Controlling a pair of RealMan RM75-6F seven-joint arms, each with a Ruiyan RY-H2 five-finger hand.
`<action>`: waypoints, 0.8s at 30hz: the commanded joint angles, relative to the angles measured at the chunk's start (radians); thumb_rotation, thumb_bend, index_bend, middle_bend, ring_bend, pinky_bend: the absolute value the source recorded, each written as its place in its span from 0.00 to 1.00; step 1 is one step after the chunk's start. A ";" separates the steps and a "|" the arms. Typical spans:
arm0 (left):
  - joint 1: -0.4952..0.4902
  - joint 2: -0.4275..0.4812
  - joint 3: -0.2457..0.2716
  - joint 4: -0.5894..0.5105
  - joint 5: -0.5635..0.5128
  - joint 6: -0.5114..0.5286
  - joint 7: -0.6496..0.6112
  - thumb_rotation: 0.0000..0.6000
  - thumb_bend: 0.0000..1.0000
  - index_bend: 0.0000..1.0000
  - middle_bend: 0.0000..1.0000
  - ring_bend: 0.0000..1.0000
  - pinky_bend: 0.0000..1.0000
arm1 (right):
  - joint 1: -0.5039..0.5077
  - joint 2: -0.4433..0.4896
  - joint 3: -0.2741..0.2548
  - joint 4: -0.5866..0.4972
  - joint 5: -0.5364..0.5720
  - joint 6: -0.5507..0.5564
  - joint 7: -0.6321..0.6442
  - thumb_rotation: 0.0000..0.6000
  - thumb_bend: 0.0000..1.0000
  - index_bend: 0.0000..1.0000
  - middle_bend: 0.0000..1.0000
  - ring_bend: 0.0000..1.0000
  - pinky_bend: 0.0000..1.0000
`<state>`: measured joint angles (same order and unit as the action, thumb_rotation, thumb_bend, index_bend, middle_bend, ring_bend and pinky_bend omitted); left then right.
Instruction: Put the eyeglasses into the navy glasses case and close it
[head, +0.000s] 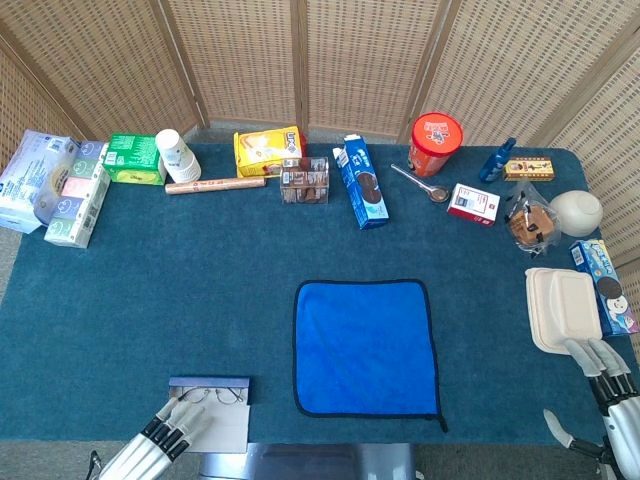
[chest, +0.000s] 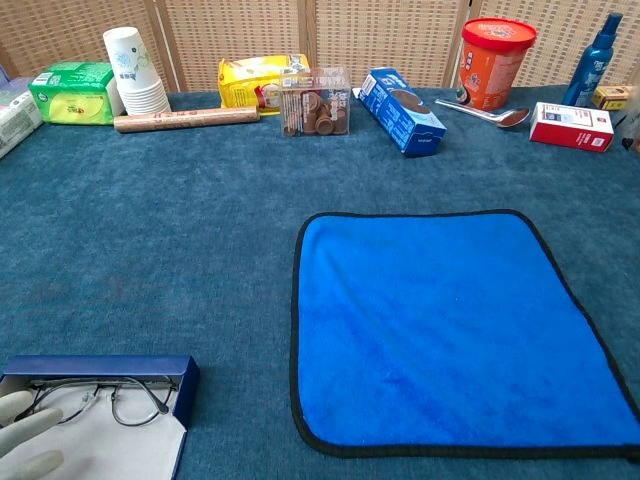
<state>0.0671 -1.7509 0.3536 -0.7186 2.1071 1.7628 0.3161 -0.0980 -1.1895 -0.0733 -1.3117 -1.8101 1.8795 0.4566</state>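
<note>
Closing the case is what remains

Looking across the bench (head: 140, 300), I see the navy glasses case (chest: 100, 368) lying open at its near left edge, the eyeglasses (chest: 95, 400) already resting inside. My left hand (head: 165, 443) reaches over the pale lid flap, fingers (chest: 25, 410) extended, holding nothing. My right hand (head: 615, 395) hangs spread and empty. Only shutting the lid is left, I judge.

At the desk's (head: 130, 300) near left edge lies the open glasses case (chest: 100, 372), with the eyeglasses (chest: 95, 399) inside it. The left hand (head: 165, 440) touches its near left corner. A cloth (head: 365, 347) lies to its right. Boxes and cups line the far edge. The right hand (head: 612, 385) is at the near right corner.
</note>
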 joint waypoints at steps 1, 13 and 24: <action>-0.005 0.001 0.002 -0.004 -0.002 -0.008 -0.001 1.00 0.25 0.09 0.04 0.00 0.09 | -0.007 -0.001 0.000 0.008 0.004 0.012 0.013 0.56 0.35 0.00 0.12 0.00 0.11; -0.027 0.013 0.000 -0.039 -0.001 -0.026 0.030 1.00 0.24 0.10 0.05 0.00 0.10 | -0.019 -0.009 -0.015 0.062 -0.001 0.017 0.027 0.56 0.35 0.00 0.12 0.00 0.11; -0.037 0.018 -0.007 -0.057 0.004 -0.009 0.053 1.00 0.25 0.11 0.06 0.00 0.12 | -0.018 -0.013 -0.020 0.070 -0.005 0.015 0.031 0.56 0.35 0.00 0.12 0.00 0.11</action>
<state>0.0310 -1.7337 0.3472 -0.7741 2.1111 1.7526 0.3685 -0.1164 -1.2025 -0.0929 -1.2417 -1.8149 1.8949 0.4878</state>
